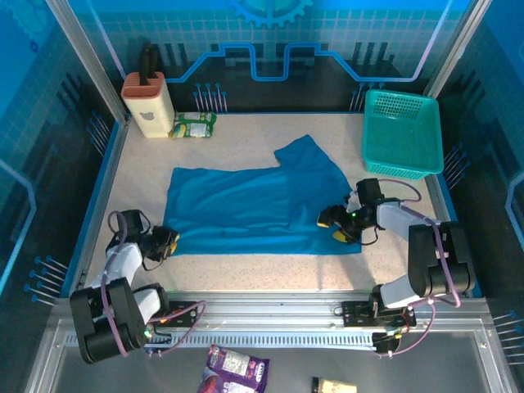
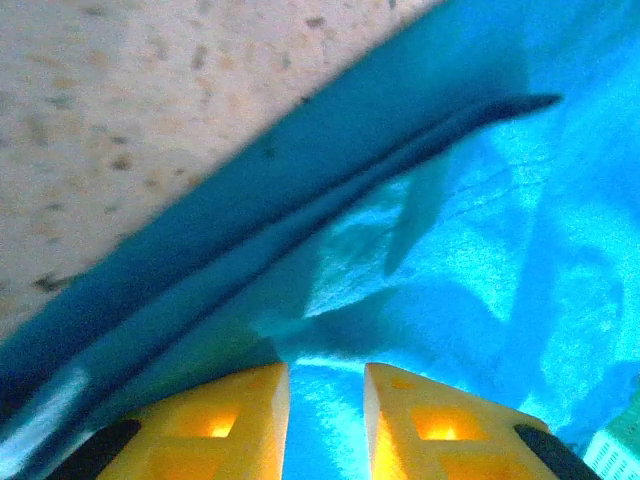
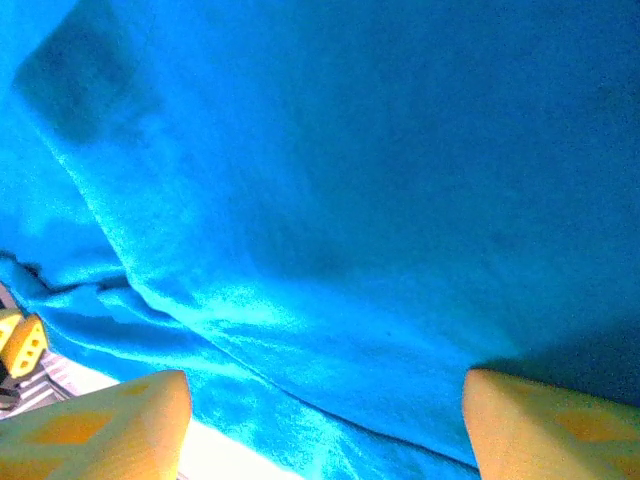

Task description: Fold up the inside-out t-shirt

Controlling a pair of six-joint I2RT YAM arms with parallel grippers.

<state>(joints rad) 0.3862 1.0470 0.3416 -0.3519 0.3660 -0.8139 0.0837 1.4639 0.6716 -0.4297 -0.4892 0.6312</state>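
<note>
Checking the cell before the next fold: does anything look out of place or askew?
The t-shirt lies uneven: one flap juts toward the basket, breaking the rectangle. A purple packet lies off the table, behind the arm bases.

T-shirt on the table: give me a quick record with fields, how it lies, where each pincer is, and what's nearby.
t-shirt: blue-teal, spread flat on the table, one sleeve pointing toward the far side
left pincer: at the shirt's near left corner, jaws slightly apart
right pincer: over the shirt's near right edge, jaws wide open
nearby: teal basket at the far right corner
</note>
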